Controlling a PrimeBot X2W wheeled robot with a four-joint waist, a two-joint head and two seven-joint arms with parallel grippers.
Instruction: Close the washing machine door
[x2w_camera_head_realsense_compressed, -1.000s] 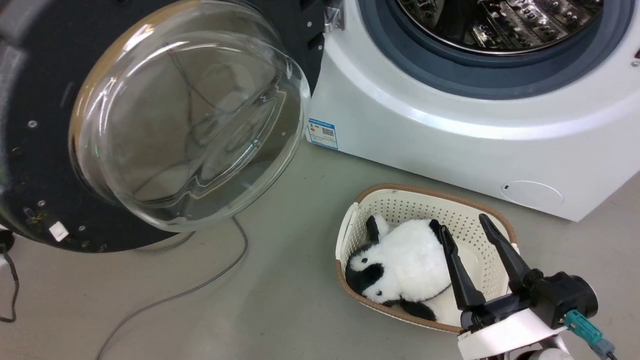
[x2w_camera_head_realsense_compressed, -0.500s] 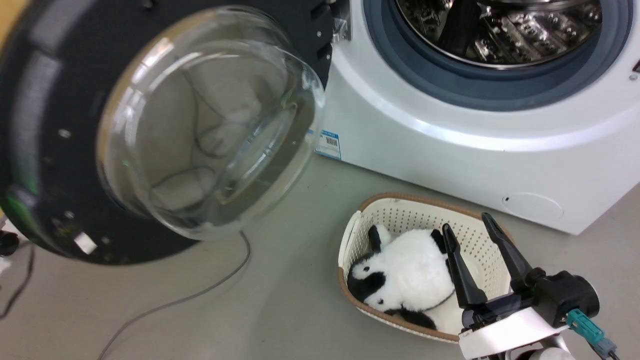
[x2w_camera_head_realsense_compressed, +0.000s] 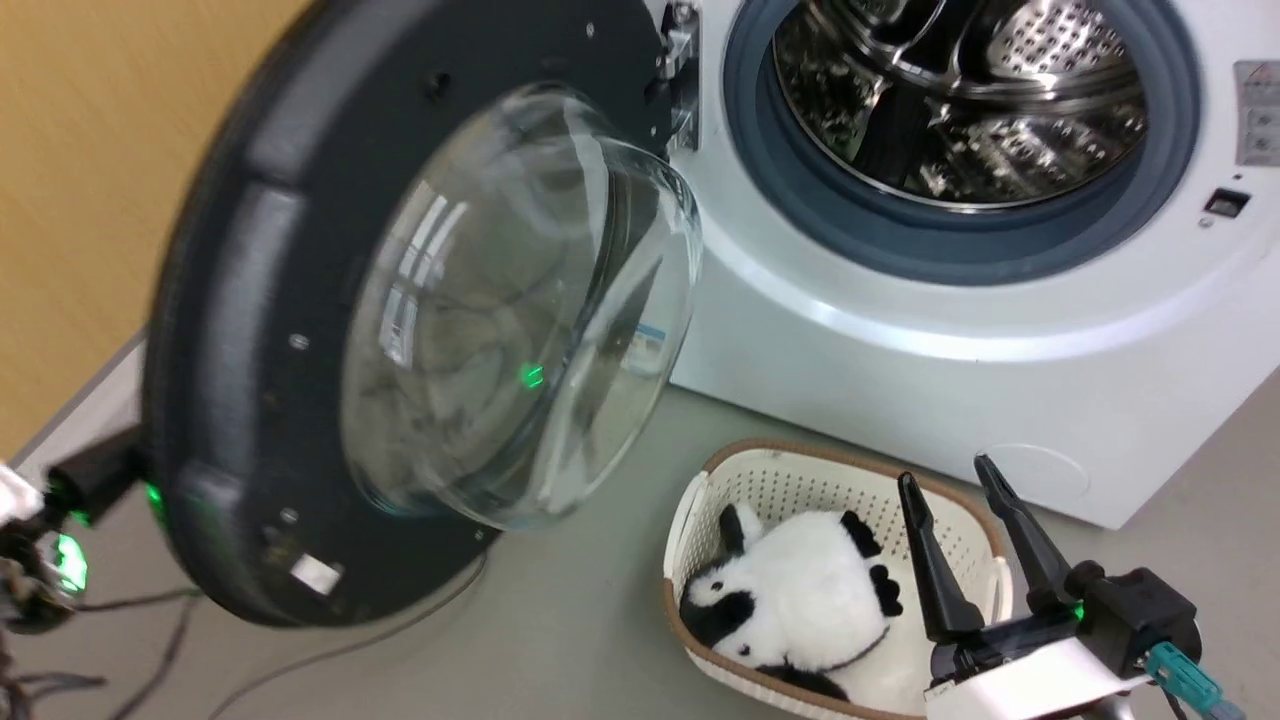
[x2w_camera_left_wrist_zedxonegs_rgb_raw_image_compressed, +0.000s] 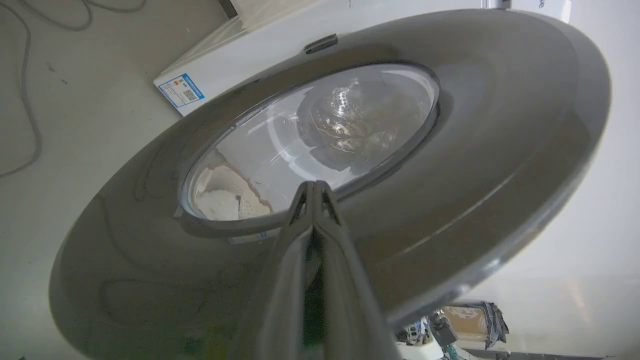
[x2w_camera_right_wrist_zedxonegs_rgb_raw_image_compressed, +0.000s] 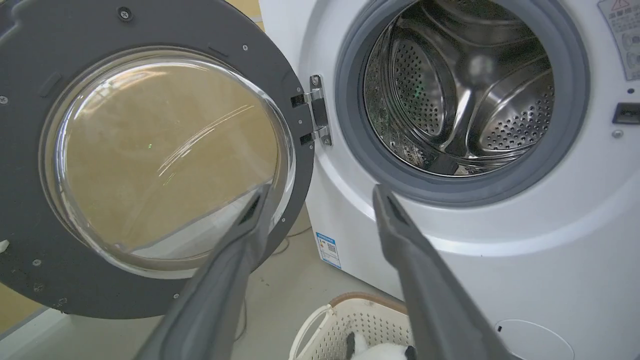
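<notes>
The washing machine door stands part open on its metal hinge, its clear glass bowl bulging toward the white washing machine and its steel drum. In the left wrist view my left gripper is shut with nothing in it, tips against the door's glossy outside just below the window. Part of my left arm shows at the door's outer edge. My right gripper hangs open over the basket, apart from the door. In the right wrist view its fingers frame the hinge and the drum.
A cream basket holding a black-and-white panda plush sits on the floor in front of the washer, under my right gripper. Cables trail on the grey floor below the door. A yellowish wall rises behind the door.
The door has swung on its hinge toward the drum opening, turning more edge-on. The head camera has tilted up, showing more drum and wall. My left arm now shows at the door's edge.
</notes>
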